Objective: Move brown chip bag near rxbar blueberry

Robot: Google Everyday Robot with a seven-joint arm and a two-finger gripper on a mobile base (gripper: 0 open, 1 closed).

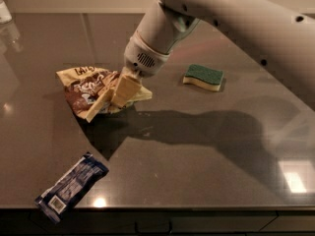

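Note:
The brown chip bag is crumpled, cream at the edges with a dark brown panel, and hangs left of centre a little above the dark table. My gripper is shut on the bag's right side, its cream fingers pointing down and left over it. The rxbar blueberry is a flat dark blue wrapper with a white barcode label, lying near the table's front left edge, below the bag.
A green-topped yellow sponge lies right of the gripper. A pale container stands at the far left back. My arm crosses in from the upper right. The table's front edge runs along the bottom.

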